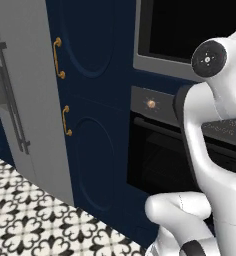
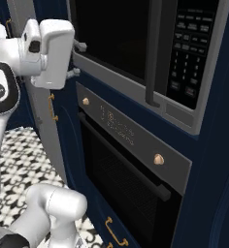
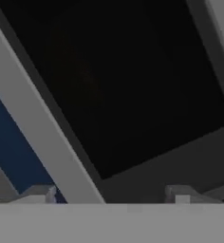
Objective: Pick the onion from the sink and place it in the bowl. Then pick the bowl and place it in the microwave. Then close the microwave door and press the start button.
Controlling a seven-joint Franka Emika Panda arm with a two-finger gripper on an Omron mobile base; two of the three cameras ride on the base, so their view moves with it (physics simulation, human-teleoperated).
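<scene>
Here, the white arm's gripper [image 2: 76, 59] hangs some way out from the microwave door [image 2: 117, 38], toward the door's lower right corner, its two short fingers [image 2: 80, 46] pointing at the black glass and standing wide apart with nothing between them. The door lies flush in its grey frame, shut, and a dark vertical handle [image 2: 153, 53] runs down its right side beside the microwave's [image 2: 187, 63] keypad panel [image 2: 189, 48] of small pale buttons.

In the hand view the two finger tips [image 3: 182, 193] rise at the bottom, far apart, against the black glass and a slanting grey strip of the door frame, with a wedge of navy cabinet behind; the tips do not touch the door.

Below the microwave sits a black oven [image 2: 131, 169] with two brass knobs [image 2: 158, 159], a faint display and a long bar handle. To the left, navy cabinet doors [image 1: 90, 100] carry curved brass pulls [image 1: 58, 58], next to a tall grey refrigerator door [image 1: 25, 90]. The floor [image 1: 25, 220] is black-and-white patterned tile.
</scene>
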